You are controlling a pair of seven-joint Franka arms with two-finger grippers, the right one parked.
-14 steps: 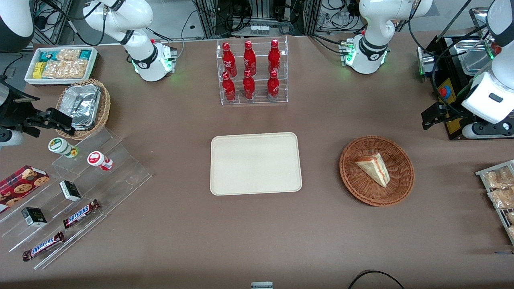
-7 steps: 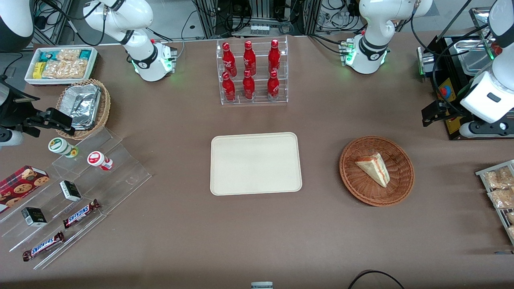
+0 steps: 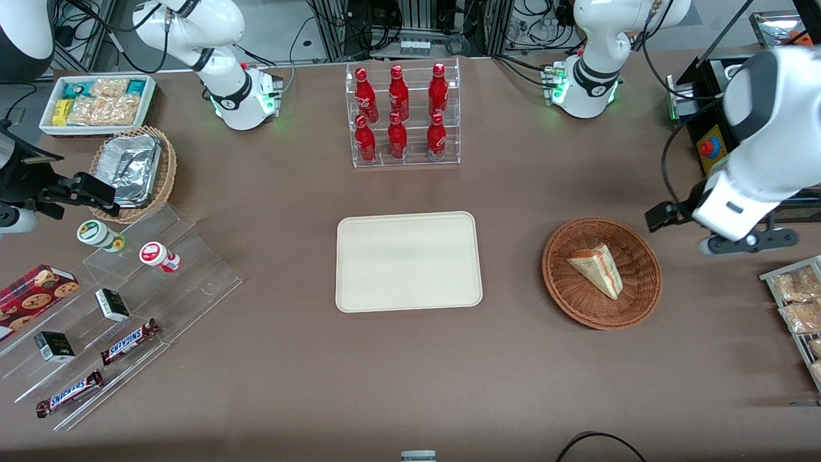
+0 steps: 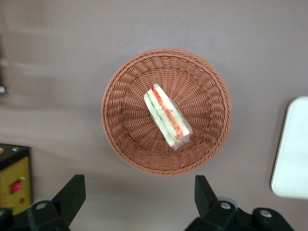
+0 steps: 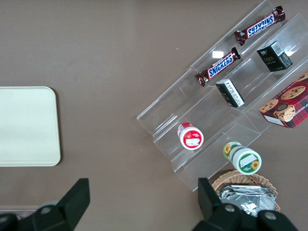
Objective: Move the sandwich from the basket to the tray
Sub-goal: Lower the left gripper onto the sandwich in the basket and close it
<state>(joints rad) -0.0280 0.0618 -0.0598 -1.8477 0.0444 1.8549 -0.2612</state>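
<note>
The sandwich (image 3: 596, 269) lies in the reddish-brown wicker basket (image 3: 558, 282), its red, orange and green layers showing in the left wrist view (image 4: 166, 117). The basket (image 4: 130, 139) sits beside the cream tray (image 3: 408, 262), toward the working arm's end of the table. The tray holds nothing; an edge of it shows in the left wrist view (image 4: 293, 154). My left gripper (image 3: 747, 242) hovers above the table just off the basket's rim, toward the working arm's end. In its own view the gripper (image 4: 138, 185) is open and empty, with bare table between the fingers.
A clear rack of red bottles (image 3: 405, 115) stands farther from the front camera than the tray. A black box with a red button (image 3: 709, 147) and a rack of snack packets (image 3: 798, 301) flank my left arm. Acrylic steps with candy bars (image 3: 128, 340) lie toward the parked arm's end.
My left arm has swung from beside the black box toward the basket, nearer the front camera. The sandwich, basket and tray have not moved.
</note>
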